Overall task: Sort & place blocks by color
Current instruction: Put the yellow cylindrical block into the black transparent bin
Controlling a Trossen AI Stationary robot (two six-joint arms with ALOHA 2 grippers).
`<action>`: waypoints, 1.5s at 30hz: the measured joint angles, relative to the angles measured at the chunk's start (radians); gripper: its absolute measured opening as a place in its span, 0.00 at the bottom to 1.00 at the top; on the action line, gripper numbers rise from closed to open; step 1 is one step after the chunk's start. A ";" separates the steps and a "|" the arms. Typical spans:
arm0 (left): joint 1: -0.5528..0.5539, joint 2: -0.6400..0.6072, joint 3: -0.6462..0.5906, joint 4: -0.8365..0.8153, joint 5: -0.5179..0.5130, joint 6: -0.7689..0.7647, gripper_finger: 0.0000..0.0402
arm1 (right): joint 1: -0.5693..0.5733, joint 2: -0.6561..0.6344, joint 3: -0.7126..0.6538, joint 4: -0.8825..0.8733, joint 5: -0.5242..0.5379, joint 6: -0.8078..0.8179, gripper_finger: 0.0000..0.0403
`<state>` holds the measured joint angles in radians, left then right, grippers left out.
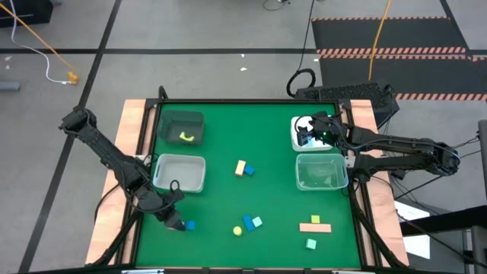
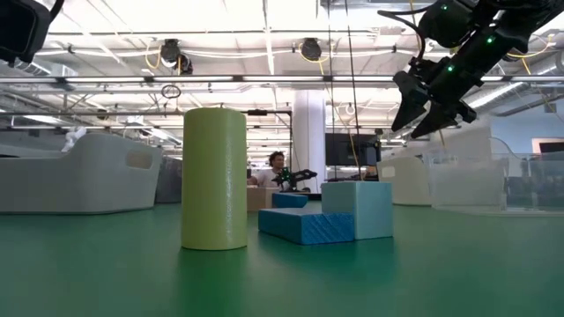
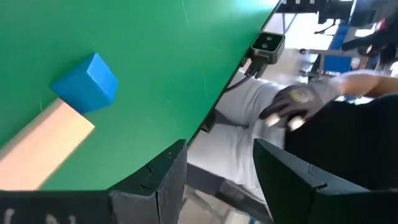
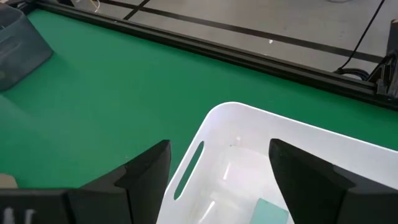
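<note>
Looking down on the green worktop (image 1: pixel 251 129) first, I count four bins: a dark bin (image 1: pixel 181 127) at the far left with something yellow in it, a clear bin (image 1: pixel 179 172) just nearer than that, a white bin (image 1: pixel 312 134) at the far right and a second clear bin (image 1: pixel 321 172) next to it. I take these as one bin per colour, which is why they sit at the edges with the blocks loose in the middle.

My right end effector (image 1: pixel 307 137) hangs over the white bin with its fingers spread wide and nothing between them; a mint block (image 4: pixel 271 211) lies in the bin beneath it, so I judge this a drop-off point for mint.

My left end effector (image 1: pixel 176 224) hovers over the near left corner, jaws parted and empty, with a blue cube (image 3: pixel 87 81) just beside it, probably the next pick.

The loose blocks are a cream and blue pair (image 1: pixel 243 168) mid-table, a yellow, blue and mint cluster (image 1: pixel 248 224) nearer, then a pink bar (image 1: pixel 314 227) and a mint cube (image 1: pixel 311 243) toward the right.

What the clear bins hold I can't make out. The left wrist view is cut off past the worktop edge, where a person's gloved hand (image 3: pixel 297 102) shows.
</note>
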<state>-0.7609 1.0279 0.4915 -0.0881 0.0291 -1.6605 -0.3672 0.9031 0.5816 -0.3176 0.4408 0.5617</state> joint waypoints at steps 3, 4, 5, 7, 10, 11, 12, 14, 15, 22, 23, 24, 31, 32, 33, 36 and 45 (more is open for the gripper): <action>0.000 0.000 0.000 -0.028 0.000 0.081 0.46 | 0.000 0.000 0.000 0.000 0.000 0.000 0.66; 0.000 0.000 0.000 -0.045 0.000 0.110 0.46 | 0.000 0.000 0.000 0.000 0.000 0.000 0.66; 0.000 0.000 0.000 -0.063 0.000 0.143 0.46 | 0.000 0.000 0.000 0.000 0.000 0.000 0.66; 0.003 0.000 0.000 -0.093 -0.001 0.210 0.46 | 0.000 0.000 0.000 0.000 0.000 0.001 0.66; 0.018 0.000 0.000 -0.137 -0.003 0.316 0.46 | 0.000 0.000 0.000 0.000 0.000 0.000 0.66; 0.024 0.000 0.000 -0.144 -0.003 0.359 0.46 | 0.000 0.000 0.000 0.000 0.000 0.001 0.66; 0.029 0.000 0.000 -0.150 -0.003 0.399 0.46 | 0.000 0.000 0.000 0.000 0.000 0.001 0.66; 0.034 0.000 0.000 -0.151 -0.004 0.481 0.46 | 0.000 0.000 0.000 0.000 0.000 -0.001 0.66; 0.034 0.000 0.000 -0.149 -0.004 0.523 0.46 | 0.000 0.000 0.000 0.000 0.000 0.000 0.66; 0.034 0.000 0.000 -0.148 -0.003 0.867 0.46 | 0.000 0.000 0.000 0.000 0.000 0.001 0.66; 0.036 0.000 0.000 -0.148 -0.004 0.907 0.46 | 0.000 0.000 0.000 0.000 0.000 0.001 0.66; 0.039 0.000 0.000 -0.148 -0.004 0.936 0.46 | 0.000 0.000 0.000 0.000 0.000 0.000 0.66; 0.080 0.000 0.000 -0.147 -0.087 0.988 0.46 | 0.000 0.000 0.000 0.000 0.000 0.000 0.66; 0.089 0.000 0.000 -0.146 -0.108 1.008 0.46 | 0.000 0.000 0.000 0.000 0.000 0.001 0.66; 0.099 0.000 0.000 -0.146 -0.129 1.034 0.46 | 0.000 0.000 0.000 0.000 0.000 0.001 0.66; 0.132 0.000 0.000 -0.138 -0.206 1.113 0.46 | 0.000 0.000 0.000 0.000 0.000 0.000 0.66; 0.218 0.089 0.000 0.021 -0.364 1.465 0.46 | 0.000 0.000 0.000 0.000 0.000 0.000 0.66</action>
<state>-0.5424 1.1165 0.4915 -0.0673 -0.3353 -0.1950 -0.3668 0.9035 0.5819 -0.3176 0.4405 0.5613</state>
